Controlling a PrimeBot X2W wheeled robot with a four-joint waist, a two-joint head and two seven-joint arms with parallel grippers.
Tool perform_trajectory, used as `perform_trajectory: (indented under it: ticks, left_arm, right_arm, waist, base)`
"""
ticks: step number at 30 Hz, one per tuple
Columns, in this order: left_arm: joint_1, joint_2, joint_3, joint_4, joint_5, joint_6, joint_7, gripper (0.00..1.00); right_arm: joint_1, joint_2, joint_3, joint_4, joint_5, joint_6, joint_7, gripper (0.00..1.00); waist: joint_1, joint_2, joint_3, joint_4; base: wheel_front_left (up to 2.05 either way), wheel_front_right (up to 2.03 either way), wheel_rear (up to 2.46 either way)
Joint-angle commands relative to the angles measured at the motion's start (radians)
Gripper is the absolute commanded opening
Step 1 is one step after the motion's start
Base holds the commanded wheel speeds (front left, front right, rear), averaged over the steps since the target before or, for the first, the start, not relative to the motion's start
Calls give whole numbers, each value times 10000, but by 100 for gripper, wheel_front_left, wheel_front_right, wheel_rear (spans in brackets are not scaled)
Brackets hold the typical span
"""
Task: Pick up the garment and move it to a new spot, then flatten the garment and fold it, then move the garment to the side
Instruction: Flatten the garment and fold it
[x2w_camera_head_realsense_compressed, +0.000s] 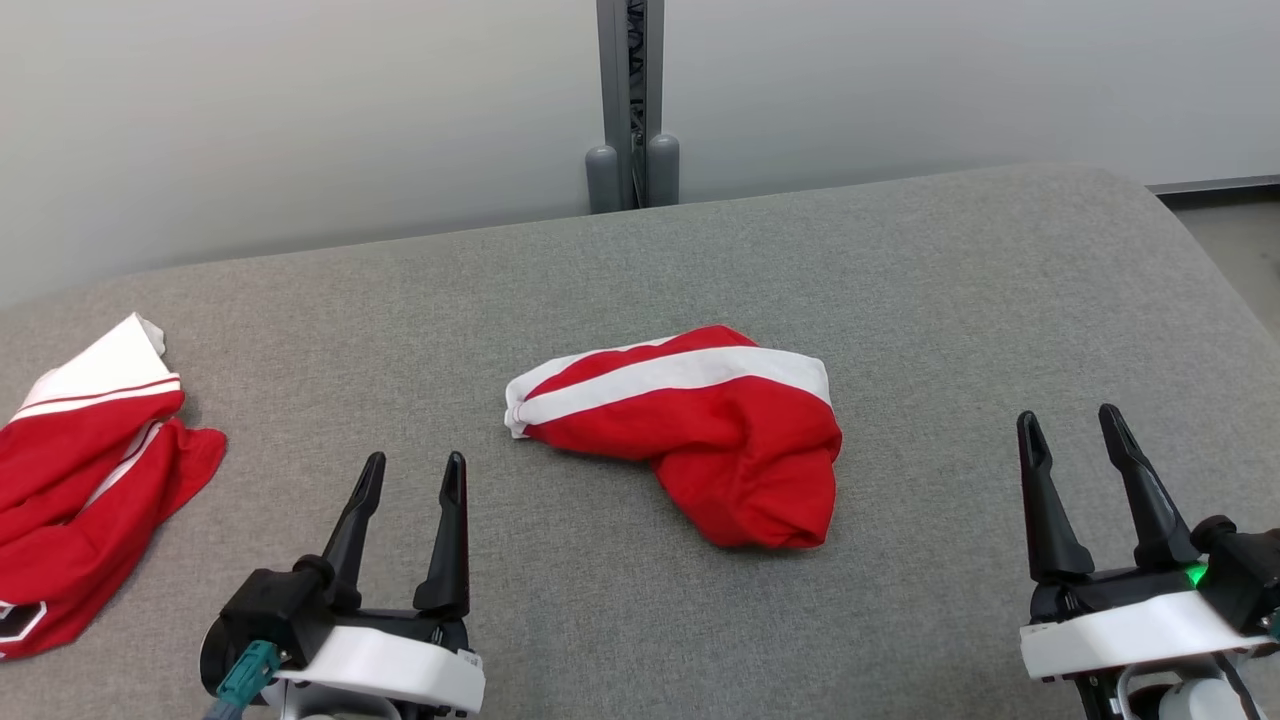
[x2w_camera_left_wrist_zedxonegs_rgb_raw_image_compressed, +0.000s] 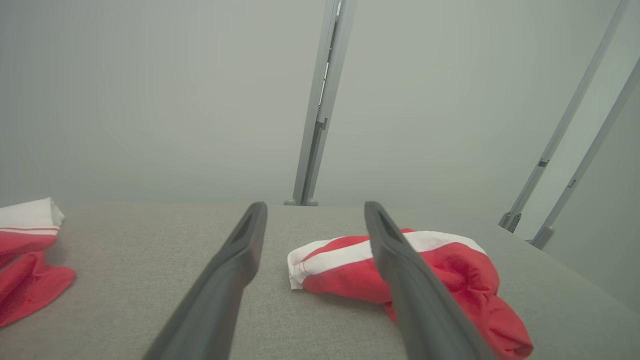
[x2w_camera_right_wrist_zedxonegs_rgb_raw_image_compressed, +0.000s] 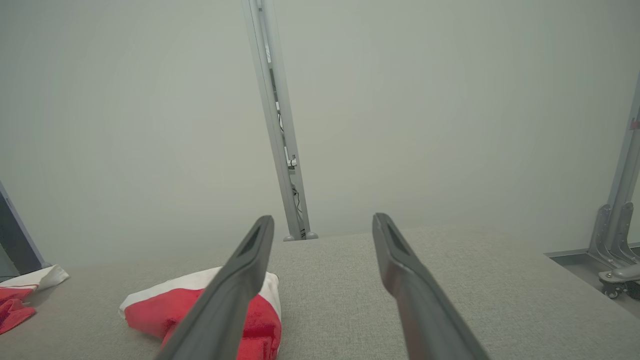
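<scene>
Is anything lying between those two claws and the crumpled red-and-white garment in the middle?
Nothing visible. Only bare grey surface separates the left gripper and right gripper, both open, from the crumpled garment. A second red garment lies apart at the far left.

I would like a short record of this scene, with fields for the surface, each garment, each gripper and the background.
surface: grey fabric-covered table
centre garment: red with a white stripe, crumpled in a heap, not yet flattened
second garment: red and white, at the table's left edge, apart from the first
left gripper: open, empty, left of the heap, not touching it
right gripper: open, empty, right of the heap, not touching it
background: metal post behind the far edge
</scene>
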Motion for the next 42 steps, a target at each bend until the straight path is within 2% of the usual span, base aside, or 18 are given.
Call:
perform_trajectory:
  ticks: [1, 8, 16, 24, 30, 42]
  left_arm:
    - [-72, -30, 16, 182, 86, -140, -37, 100]
    - [-423, -74, 199, 503, 226, -372, -38, 100]
    - [-754, -42, 25, 942, 293, -645, -36, 100]
    - [-1086, 1, -108, 1228, 286, -761, -19, 100]
    - [-1289, -8, -226, 1282, 287, -803, 13, 100]
    - [-1605, 117, -257, 1205, 259, -726, 92, 100]
  right_arm:
    - [-46, -76, -66, 90, 65, 23, -10, 100]
    - [-257, -127, 36, 386, 285, 23, -10, 100]
    - [-705, -35, 378, 1315, 921, 22, -11, 100]
    - [-1827, -370, 1488, 3018, 1722, 23, -9, 100]
    - [-2658, -645, 2229, 4334, 2734, 22, -9, 100]
    - [-3924, -736, 3827, 6468, 4766, 23, -11, 100]
  waist:
    - [0, 0, 47, -15]
    - [0, 0, 235, -104]
    - [0, 0, 518, 17]
    - [0, 0, 726, 152]
    - [0, 0, 990, 456]
    - [0, 0, 1381, 1105]
  base:
    - [0, 0, 0]
    - [0, 0, 0]
    - [0, 0, 0]
    - [0, 0, 0]
    - [0, 0, 0]
    - [0, 0, 0]
